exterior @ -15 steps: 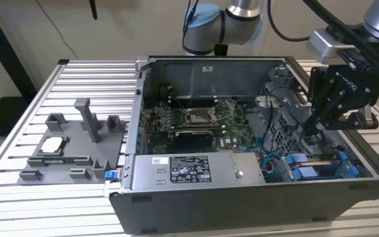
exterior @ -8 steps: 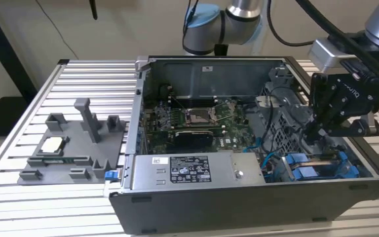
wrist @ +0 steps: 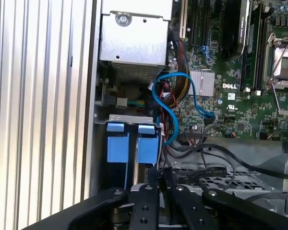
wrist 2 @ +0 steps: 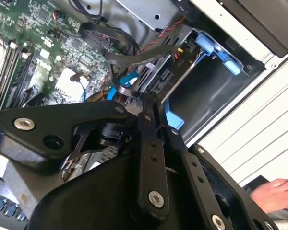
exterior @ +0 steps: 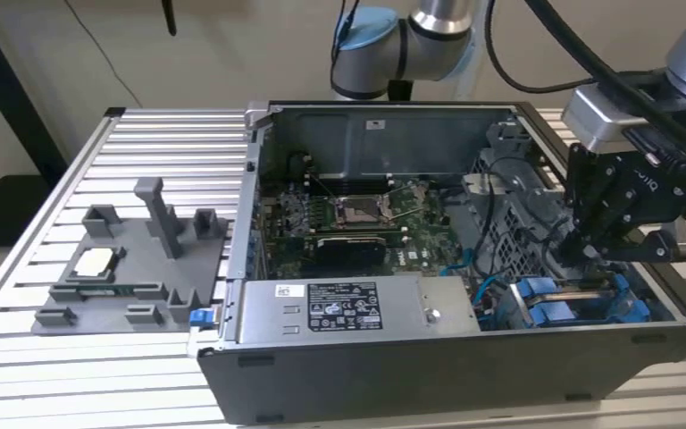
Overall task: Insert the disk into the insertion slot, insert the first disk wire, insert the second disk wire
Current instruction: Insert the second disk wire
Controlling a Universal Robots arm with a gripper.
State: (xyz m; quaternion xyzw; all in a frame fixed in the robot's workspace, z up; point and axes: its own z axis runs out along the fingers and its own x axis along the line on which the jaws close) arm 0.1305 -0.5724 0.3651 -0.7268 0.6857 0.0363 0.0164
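The disk [wrist 2: 164, 80] lies in its blue carrier [wrist: 116, 148] inside the insertion slot [wrist: 129, 118], the grey drive cage at the case's front corner on the exterior view's right [exterior: 575, 299]. Its connector end faces the motherboard. My gripper [exterior: 581, 252] hangs just above that end of the cage. The fingers [wrist 2: 145, 125] stand pressed together, and in both wrist views a black disk wire [wrist: 206, 170] runs out from between them. A blue disk wire [wrist: 170, 108] loops from the board toward the cage. The gripper's tip [wrist: 164, 176] is close to the disk's connectors.
The open dark grey case [exterior: 439, 375] holds a silver labelled power-supply box [exterior: 355, 308] and a green motherboard [exterior: 343, 214]. A grey fixture tray with posts [exterior: 140, 259] sits on the slatted table at the exterior view's left. A person's hand [wrist 2: 274, 192] rests outside the case.
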